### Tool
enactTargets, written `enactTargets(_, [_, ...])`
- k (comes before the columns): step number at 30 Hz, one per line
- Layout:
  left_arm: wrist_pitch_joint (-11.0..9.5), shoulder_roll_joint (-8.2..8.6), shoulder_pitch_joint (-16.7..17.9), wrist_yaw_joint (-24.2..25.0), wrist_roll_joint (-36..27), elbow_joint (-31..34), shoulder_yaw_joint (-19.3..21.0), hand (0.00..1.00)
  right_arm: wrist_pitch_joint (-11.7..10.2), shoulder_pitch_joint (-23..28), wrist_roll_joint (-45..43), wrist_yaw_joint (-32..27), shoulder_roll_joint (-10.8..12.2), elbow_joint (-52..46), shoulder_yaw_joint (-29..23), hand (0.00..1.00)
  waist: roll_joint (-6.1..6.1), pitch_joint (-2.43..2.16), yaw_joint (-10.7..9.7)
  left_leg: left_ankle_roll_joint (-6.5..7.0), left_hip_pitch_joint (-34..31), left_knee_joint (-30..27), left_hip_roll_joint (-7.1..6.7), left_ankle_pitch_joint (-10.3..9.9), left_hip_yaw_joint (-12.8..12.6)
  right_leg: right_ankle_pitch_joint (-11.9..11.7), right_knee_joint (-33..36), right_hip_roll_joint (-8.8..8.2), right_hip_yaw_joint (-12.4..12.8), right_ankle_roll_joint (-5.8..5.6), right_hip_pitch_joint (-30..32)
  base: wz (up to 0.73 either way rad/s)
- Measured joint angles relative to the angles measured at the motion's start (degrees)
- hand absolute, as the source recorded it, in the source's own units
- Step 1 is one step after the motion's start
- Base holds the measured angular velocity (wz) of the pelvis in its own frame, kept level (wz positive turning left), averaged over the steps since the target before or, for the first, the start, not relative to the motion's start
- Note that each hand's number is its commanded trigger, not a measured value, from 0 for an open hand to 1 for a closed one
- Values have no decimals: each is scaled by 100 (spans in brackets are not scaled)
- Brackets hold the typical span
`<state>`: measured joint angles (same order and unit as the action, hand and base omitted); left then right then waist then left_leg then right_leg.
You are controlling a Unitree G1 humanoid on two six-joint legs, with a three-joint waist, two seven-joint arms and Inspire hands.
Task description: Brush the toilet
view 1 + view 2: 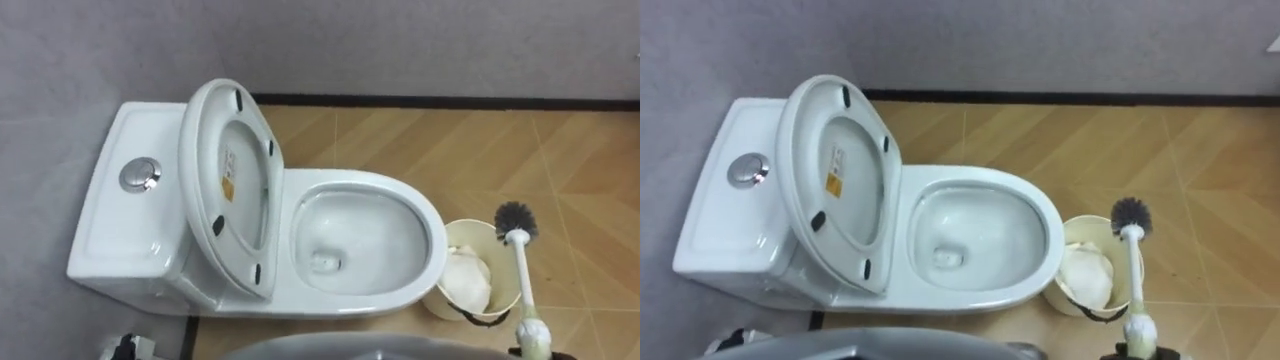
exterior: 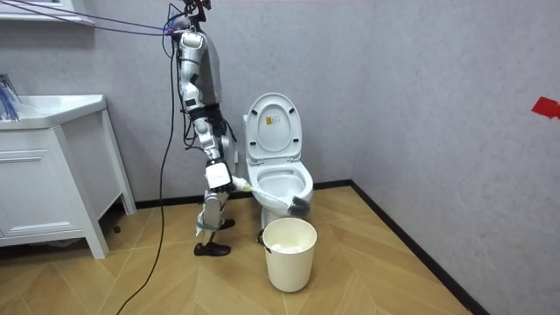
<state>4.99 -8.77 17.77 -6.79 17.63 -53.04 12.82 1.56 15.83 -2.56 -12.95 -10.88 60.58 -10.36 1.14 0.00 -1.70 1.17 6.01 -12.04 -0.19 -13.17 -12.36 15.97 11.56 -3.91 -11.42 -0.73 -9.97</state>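
A white toilet [image 1: 425, 225] stands against the grey wall with its seat and lid [image 1: 235, 180] raised and the bowl open. The toilet brush [image 1: 521, 270] has a white handle and a dark bristle head [image 1: 515, 218]. It is held over the cream bin, to the right of the bowl and clear of it. In the room view my right hand [image 2: 219, 178] is shut on the brush handle, and the brush head [image 2: 299, 206] hangs by the bowl's front rim. My left hand [image 1: 128, 348] peeks in at the lower left edge.
The cream bin [image 1: 470, 224] with white waste inside stands on the wood floor right beside the bowl's front. The tank carries a chrome flush button [image 1: 140, 174]. A white sink cabinet [image 2: 44, 175] stands at the room view's left, behind me.
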Motion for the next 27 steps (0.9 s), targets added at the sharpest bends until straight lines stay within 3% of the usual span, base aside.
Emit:
enactTargets(7, [107,66,-44,-3,17,-443,0,0,218,-85,-80,165,36,687,-7,0,-67,-12,-117,1,75,71,-1,-4,-25,-51,10,12,32,1,-12,-3])
enactTargets(12, [226,116,-68,26,211,-562,2,0,376,-61,-930,364,112,823,42,0,-104,-6,-90,-11,97,73,33,-10,-87,-62,14,35,68,19,1,-6])
enactTargets(19, [351,163,-201,73,257,-680,-72,0,584,-170,-1336,570,151,798,237,0,-65,3,-65,-12,180,74,57,-17,-207,-64,3,42,307,28,3,-13])
enactTargets(27, [527,170,-266,70,342,-715,-201,0,819,-357,-1442,701,231,819,439,0,-31,3,-21,-7,198,78,51,-18,-211,-73,-2,70,352,19,-2,-2])
